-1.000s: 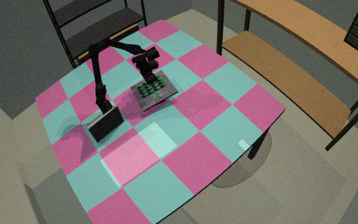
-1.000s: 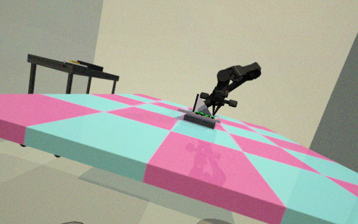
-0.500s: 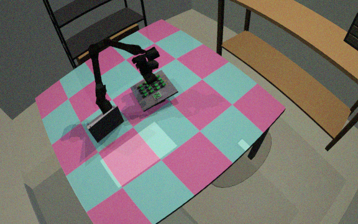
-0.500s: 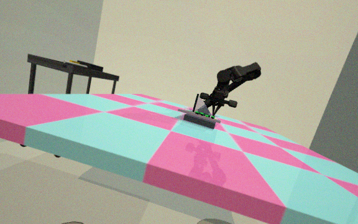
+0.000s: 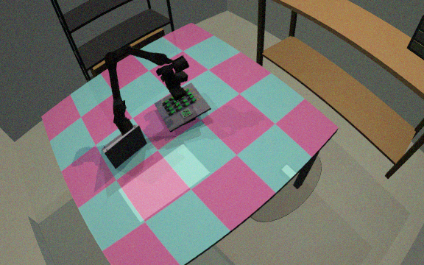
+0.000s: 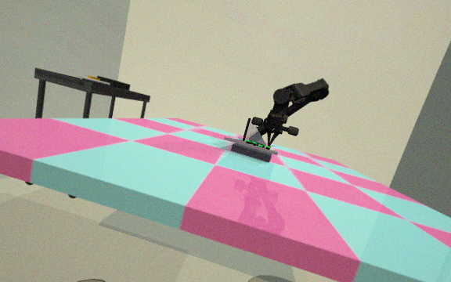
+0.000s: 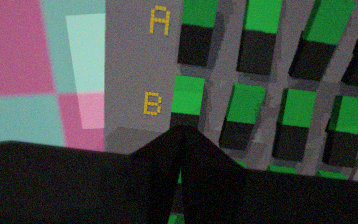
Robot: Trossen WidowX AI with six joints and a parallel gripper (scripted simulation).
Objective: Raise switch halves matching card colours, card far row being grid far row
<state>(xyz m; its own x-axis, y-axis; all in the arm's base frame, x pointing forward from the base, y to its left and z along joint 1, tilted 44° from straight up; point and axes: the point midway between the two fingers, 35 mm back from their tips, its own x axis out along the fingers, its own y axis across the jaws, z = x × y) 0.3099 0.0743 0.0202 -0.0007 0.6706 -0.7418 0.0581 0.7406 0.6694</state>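
The grey switch panel carries rows of green and dark grey switches. The small card lies on the panel beside the grid; its squares are too small to read surely. My gripper is shut and empty, pointing down over the grid. In the wrist view its tips overlap the dark near end of row B's leftmost switch; whether they touch it I cannot tell. Row A's leftmost switch is cut off by the top edge of the view. The switches nearer the arm are mostly hidden behind the fingers.
The panel stands on a pink and turquoise checked table. A dark upright board stands near the arm's base. Yellow letters A and B mark the rows. Shelves stand beyond the table.
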